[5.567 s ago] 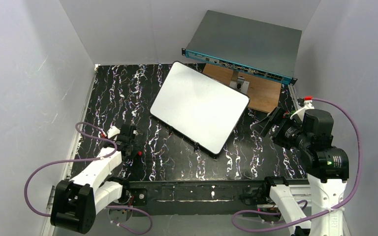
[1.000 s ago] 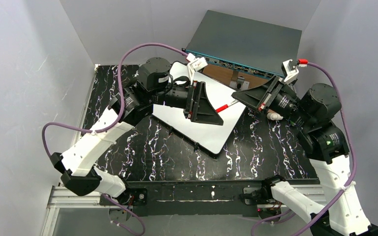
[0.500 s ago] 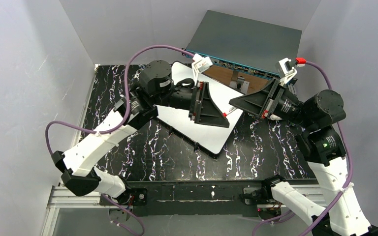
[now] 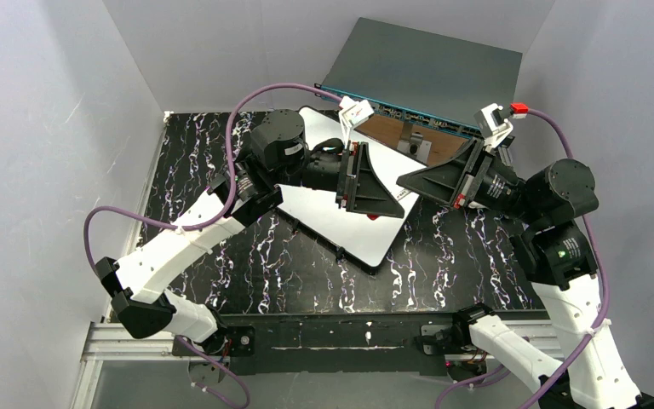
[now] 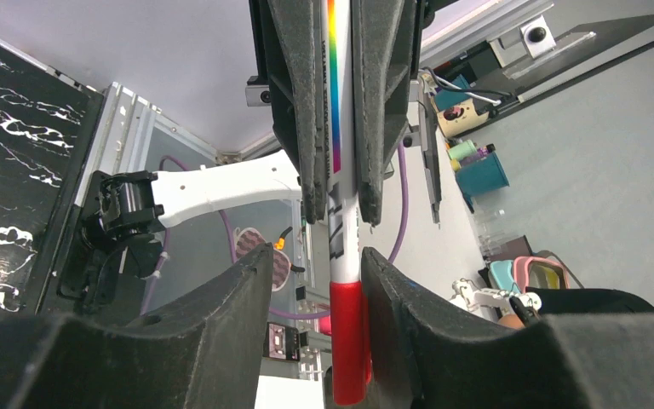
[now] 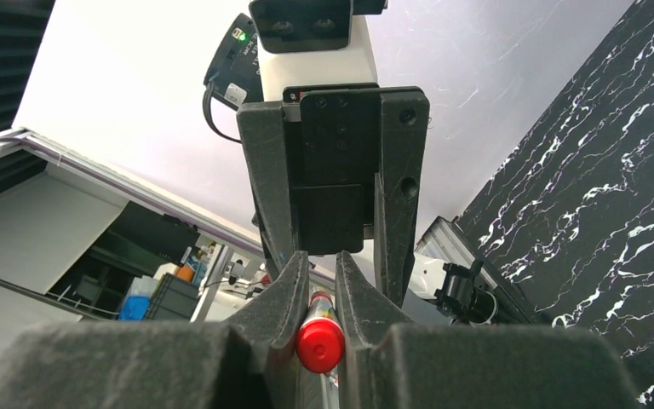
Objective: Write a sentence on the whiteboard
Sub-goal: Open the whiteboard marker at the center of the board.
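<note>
We see the whiteboard [image 4: 359, 240] lying flat on the black, white-veined surface [image 4: 213, 162]. It is turned at an angle, and its far corner sits near the grey box with the teal front [image 4: 426, 68]. Both arms reach in over the board's far half and hide much of it, while the near right corner stays in view.

The left gripper [image 4: 392, 207] and the right gripper [image 4: 409, 179] meet tip to tip above the board. The right jaws are clenched on a marker [image 5: 334, 243]. In the left wrist view its white barrel, with a rainbow stripe, runs up between the right fingers. In the right wrist view the marker's round red end sits squeezed between the right fingertips [image 6: 294, 281].

The left jaws stand on either side of the marker's red cap [image 5: 349, 341]. We see a gap between the cap and one finger [image 5: 247, 290]. The other finger lies right against the cap or nearly so, and we cannot tell which. The left jaws are therefore not clenched on the cap.

The marker hangs in the air between the two grippers, clear of the board.
</note>
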